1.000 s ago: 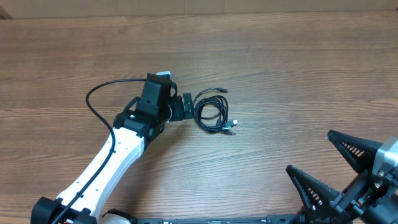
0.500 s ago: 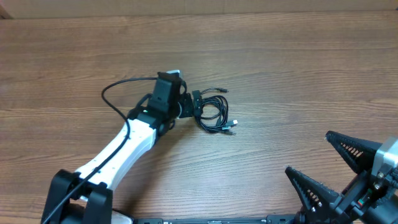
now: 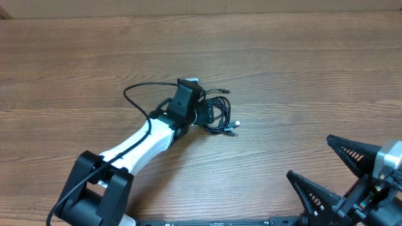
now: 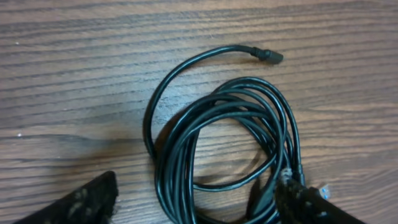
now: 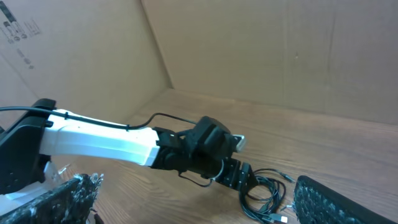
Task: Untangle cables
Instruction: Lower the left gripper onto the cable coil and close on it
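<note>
The cables lie as one coiled bundle of thin black wires near the table's middle, with a plug end sticking out at the top and silvery plugs at the lower right. My left gripper is open, its fingers down over the bundle's left side. In the left wrist view the coil lies between the two fingertips. My right gripper is open and empty at the table's front right, far from the cables. The bundle also shows in the right wrist view.
A thick black cord runs along the left arm and loops up to its wrist. Cardboard walls stand behind the wooden table.
My left arm has moved right, and its open gripper has come from beside the bundle to over its left side. The right arm has not moved.
</note>
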Controlling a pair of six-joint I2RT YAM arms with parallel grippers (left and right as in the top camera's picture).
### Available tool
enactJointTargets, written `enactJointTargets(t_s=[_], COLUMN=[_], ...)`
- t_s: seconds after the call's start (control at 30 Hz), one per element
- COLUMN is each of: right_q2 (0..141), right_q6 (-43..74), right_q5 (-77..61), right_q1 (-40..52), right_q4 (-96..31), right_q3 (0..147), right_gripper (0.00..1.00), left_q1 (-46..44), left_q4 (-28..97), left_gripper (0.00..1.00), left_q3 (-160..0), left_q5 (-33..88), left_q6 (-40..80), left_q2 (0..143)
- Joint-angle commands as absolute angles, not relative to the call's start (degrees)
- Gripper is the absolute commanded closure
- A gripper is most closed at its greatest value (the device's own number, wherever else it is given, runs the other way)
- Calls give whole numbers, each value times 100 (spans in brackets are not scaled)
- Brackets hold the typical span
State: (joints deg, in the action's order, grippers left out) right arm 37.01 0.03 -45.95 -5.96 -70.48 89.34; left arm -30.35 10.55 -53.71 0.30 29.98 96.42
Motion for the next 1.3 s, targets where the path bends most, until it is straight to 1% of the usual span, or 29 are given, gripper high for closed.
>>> enactJointTargets(t_s=[0.0,0.07,0.13,0.2,0.4,0.8,0.97,1.13,1.27], right_q2=[3726,3726,3726,3726,3726,3726,3726,3726,3726], right_q6=[19,19,19,19,16,14,14,14,16], right_q5=[-4668,-4665,-4665,-4663,-4661,-4661,-4661,-4661,-4663], right_q1=[-613,-613,-613,-613,-613,-613,-613,-613,-613], right_q4=[-7087,-7120,-7153,-7196,-7319,-7406,-7432,-7430,-7430], right_q3=[8965,8965,8965,8965,8965,8965,8965,8965,8965], right_gripper=[0,0,0,0,0,0,0,0,0], left_q1=[-3271,-3402,-3524,-3634,-3791,-3664,-3271,-3072,-3089], left_q4=[956,930,902,899,908,1059,1046,980,976], left_gripper=[24,23,14,11,6,6,10,18,16], left_q3=[-5398,-5413,-5417,-5417,-5417,-5415,-5415,-5415,-5415], left_q5=[-355,-502,-587,-696,-985,-1516,-985,-631,-526], left_q6=[2976,2954,2856,2764,2517,2285,2502,2578,2602], left_q2=[9780,9837,9900,9955,9996,9996,9998,9998,9998])
